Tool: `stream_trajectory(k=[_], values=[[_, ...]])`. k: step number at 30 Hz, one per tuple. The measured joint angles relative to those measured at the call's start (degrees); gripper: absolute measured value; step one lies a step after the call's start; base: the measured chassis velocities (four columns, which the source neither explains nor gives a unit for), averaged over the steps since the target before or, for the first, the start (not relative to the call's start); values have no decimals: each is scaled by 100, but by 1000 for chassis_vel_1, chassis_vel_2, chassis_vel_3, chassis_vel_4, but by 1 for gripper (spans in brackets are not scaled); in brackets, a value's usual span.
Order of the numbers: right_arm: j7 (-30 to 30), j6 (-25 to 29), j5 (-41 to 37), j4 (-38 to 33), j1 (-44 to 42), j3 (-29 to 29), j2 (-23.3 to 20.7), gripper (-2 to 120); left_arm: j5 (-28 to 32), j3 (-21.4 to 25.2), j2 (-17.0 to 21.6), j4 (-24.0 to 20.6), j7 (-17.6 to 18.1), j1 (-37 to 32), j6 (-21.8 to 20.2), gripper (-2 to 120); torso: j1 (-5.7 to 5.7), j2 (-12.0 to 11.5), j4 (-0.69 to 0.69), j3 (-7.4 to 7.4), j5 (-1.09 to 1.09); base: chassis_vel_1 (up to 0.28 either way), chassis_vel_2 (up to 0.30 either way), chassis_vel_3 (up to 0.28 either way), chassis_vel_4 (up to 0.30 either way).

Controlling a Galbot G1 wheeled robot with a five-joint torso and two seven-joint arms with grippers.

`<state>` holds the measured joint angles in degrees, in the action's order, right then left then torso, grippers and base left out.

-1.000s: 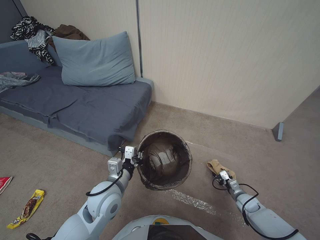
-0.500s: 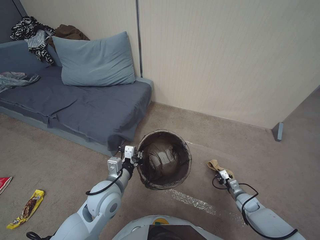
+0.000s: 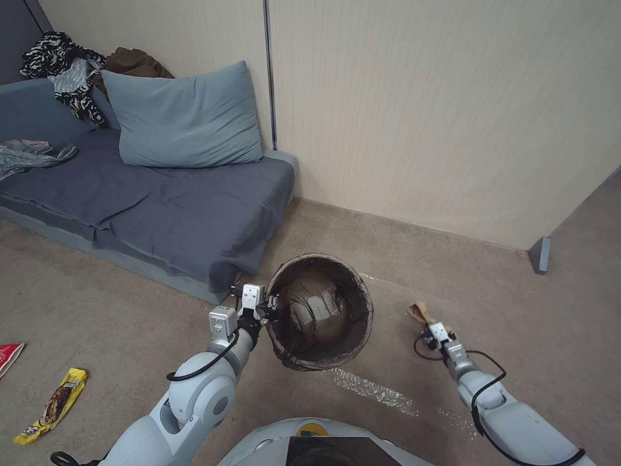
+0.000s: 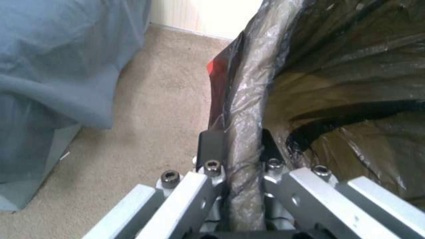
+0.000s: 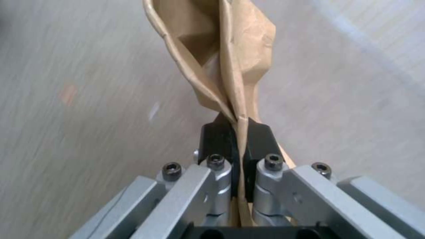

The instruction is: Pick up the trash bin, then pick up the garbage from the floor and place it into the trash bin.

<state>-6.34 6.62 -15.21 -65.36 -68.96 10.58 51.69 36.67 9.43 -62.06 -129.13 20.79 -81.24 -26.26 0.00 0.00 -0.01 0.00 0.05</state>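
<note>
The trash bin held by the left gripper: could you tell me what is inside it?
The trash bin shows a dark liner bag crumpled across its inside; anything beneath the folds is hidden.

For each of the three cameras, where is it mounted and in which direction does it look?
Head view: from the head, forward and down at carpet and sofa; both arms show.
Left wrist view: along the left end effector, clamped on the trash bin rim.
Right wrist view: along the right end effector, pinching the brown paper bag.
Shared: head view shows bin, bag.
</note>
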Motion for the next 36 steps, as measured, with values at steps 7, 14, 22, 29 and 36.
stream_trajectory(k=[7,14,22,29,36], values=[[-598,-181,-505,-1659,-431,909,-250,0,-29,-120,31,13,2,-20,-4,0,0,0,0,0,-7,0,0,0,0],[-1102,-294,-1055,-3251,-403,1370,-336,0,-43,-133,19,11,2,-28,-18,0,0,0,1,0,-5,0,0,0,0],[-1276,-320,-1593,-4732,-65,1510,-417,0,-39,-119,42,-22,2,-36,-34,0,0,0,1,0,-5,0,0,0,0],[-958,-86,-2050,-6099,-191,1384,-648,0,-36,-100,66,-40,1,-52,-44,0,0,0,1,0,-6,0,0,0,0],[-555,12,-2302,-6711,-440,1191,-954,0,-19,-107,117,-40,8,-33,-82,0,0,0,0,0,-5,0,0,0,0]])
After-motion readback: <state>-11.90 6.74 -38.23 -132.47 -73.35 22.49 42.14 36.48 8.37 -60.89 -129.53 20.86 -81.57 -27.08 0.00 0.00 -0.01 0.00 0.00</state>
